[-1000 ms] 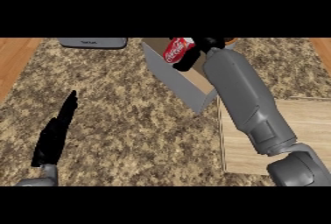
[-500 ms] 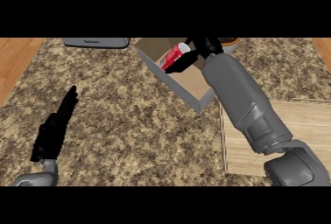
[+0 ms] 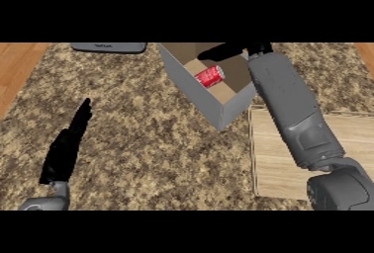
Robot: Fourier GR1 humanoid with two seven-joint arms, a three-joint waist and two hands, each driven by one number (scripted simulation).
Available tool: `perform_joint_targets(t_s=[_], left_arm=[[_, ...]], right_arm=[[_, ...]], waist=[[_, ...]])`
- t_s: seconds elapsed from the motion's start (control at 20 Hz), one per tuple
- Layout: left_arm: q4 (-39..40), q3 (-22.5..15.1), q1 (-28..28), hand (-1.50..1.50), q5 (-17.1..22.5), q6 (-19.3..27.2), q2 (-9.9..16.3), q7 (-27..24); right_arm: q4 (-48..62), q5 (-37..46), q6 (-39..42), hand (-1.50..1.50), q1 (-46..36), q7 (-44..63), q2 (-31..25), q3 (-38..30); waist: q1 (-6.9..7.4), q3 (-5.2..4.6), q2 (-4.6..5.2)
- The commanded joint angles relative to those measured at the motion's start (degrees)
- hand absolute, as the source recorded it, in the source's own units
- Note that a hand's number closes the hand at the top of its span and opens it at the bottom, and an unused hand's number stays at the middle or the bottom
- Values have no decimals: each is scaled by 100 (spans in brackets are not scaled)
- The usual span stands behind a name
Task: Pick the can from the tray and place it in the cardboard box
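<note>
Tabletop [image 3: 146, 148]: a speckled granite surface filled most of the head view, with wooden floor showing at both upper corners.

Tray [image 3: 285, 163]: a pale wooden board lay flat at the right, partly hidden by the right forearm, with nothing to be seen on its bare part.

Cardboard box [image 3: 191, 81]: it stood open at the top centre, grey outside and brown inside, its near corner just beside the tray's upper left corner.

Right hand [image 3: 226, 50]: it hovered over the box's far rim, and its fingers looked extended and apart from the can; it appeared to hold nothing.

Left hand [image 3: 67, 148]: it rested at the lower left, fingers straight and pointing up the view, well apart from everything else.

Grey object [image 3: 108, 47]: a flat dark slab sat at the top edge, left of the box; what it was could not be told.

Can [image 3: 209, 76]: red, lying tilted inside the box against the inner left wall, so the placing looked done.

Risk: as a judgement, the forearm lay along the box's right wall, so pulling back low or sideways could catch the rim and shove or tip the box. Lifting clear before withdrawing would avoid that.
</note>
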Motion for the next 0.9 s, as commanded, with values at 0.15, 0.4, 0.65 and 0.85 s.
perform_joint_targets(t_s=[0.15, 0.4, 0.65, 0.85], left_arm=[[51, 34, 173, 0, -8, 13, -6, -148], [136, 237, 86, 0, 54, 7, 110, -175], [357, 79, -121, 0, -110, 50, 20, -280], [0, 90, 114, 0, -1, -42, 37, -115]], right_arm=[[35, -788, 153, -150, 243, -383, -822, -852], [192, -1016, 524, -150, 444, -412, -1669, -1138], [385, -1204, 1297, -150, 807, -811, -2468, -1338], [549, -1152, 2245, -150, 1069, -855, -3205, -1253]], waist=[[-82, 7, -6], [-98, 8, -1], [-75, 14, 53], [-56, 19, 16]])
